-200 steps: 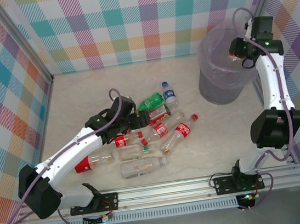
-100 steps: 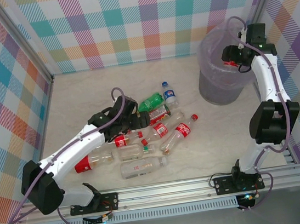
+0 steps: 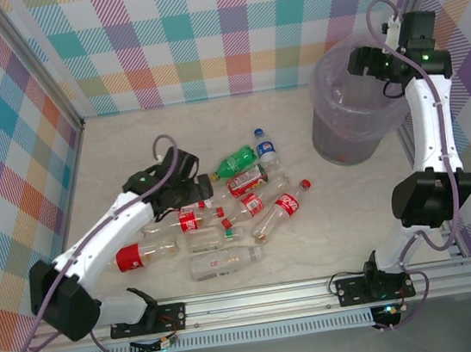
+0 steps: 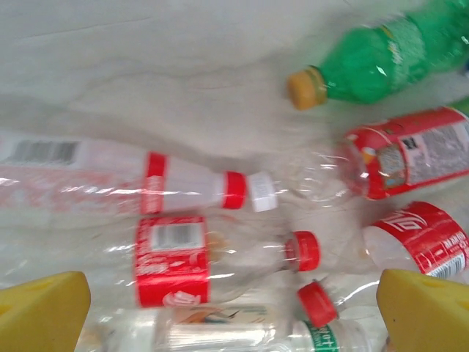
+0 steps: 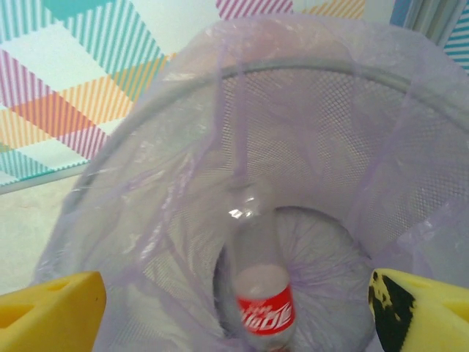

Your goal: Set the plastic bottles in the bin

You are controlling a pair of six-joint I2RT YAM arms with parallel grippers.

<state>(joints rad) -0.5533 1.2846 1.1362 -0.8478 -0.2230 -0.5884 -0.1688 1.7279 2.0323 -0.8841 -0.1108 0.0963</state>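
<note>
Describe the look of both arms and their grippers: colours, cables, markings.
The left arm and right arm have white links, black joints and a looping lilac cable. The left gripper has yellow pads. The right gripper does too, with one pad scuffed black.

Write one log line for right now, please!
right gripper open over bin | one red-label bottle inside bin | left gripper open over table bottles

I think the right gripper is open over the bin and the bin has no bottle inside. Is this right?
Not fully. The right gripper is open over the bin, but the bin holds a red-labelled bottle, as the right wrist view shows.
</note>
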